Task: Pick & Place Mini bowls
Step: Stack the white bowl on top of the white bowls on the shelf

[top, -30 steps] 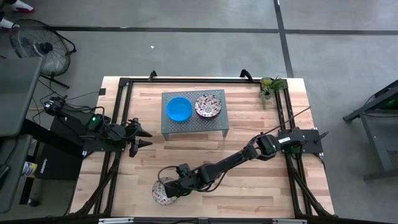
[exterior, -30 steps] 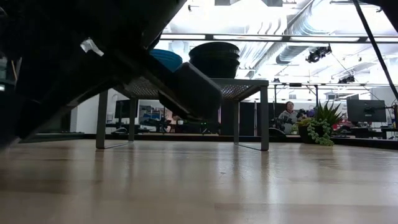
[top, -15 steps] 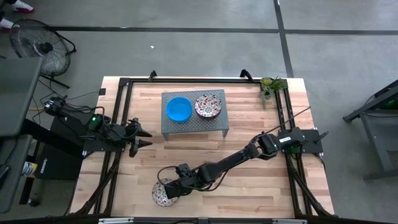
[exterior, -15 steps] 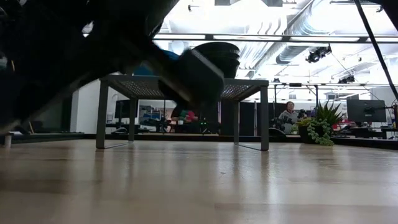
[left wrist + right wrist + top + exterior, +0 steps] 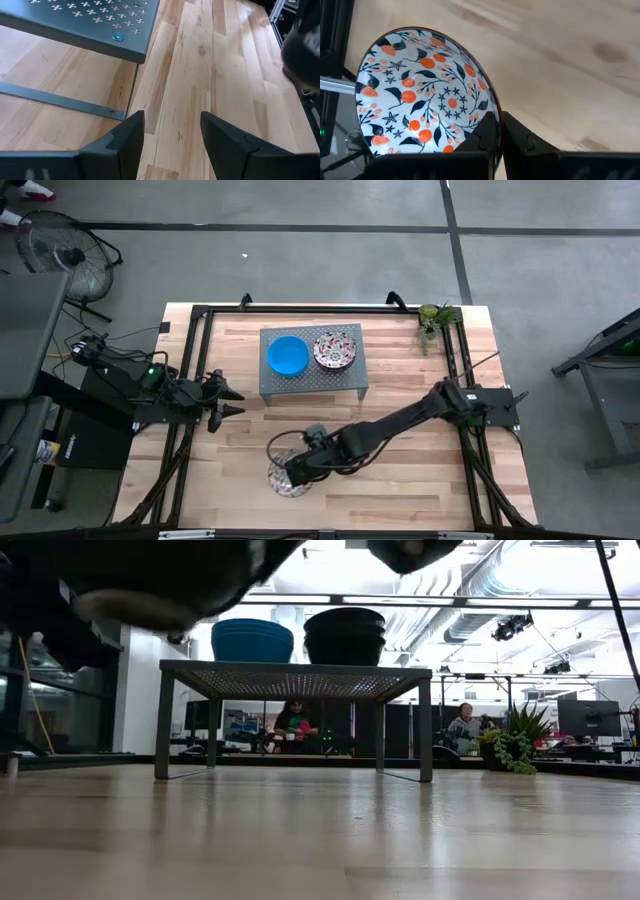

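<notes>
Right pincer (image 5: pixel 293 477) is clamped on the rim of a floral mini bowl (image 5: pixel 427 95), lifted over the desk's (image 5: pixel 400 480) near edge. Left pincer (image 5: pixel 232 402) waits by the left edge, fingers apart. Atop the grey stand (image 5: pixel 312 379) sit stacked blue bowls (image 5: pixel 287 356) and floral bowls (image 5: pixel 334 350).

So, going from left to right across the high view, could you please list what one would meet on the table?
Open left gripper → bright blue mini bowl → white floral-patterned mini bowl, both on the grey perforated stand → small green plant.
</notes>
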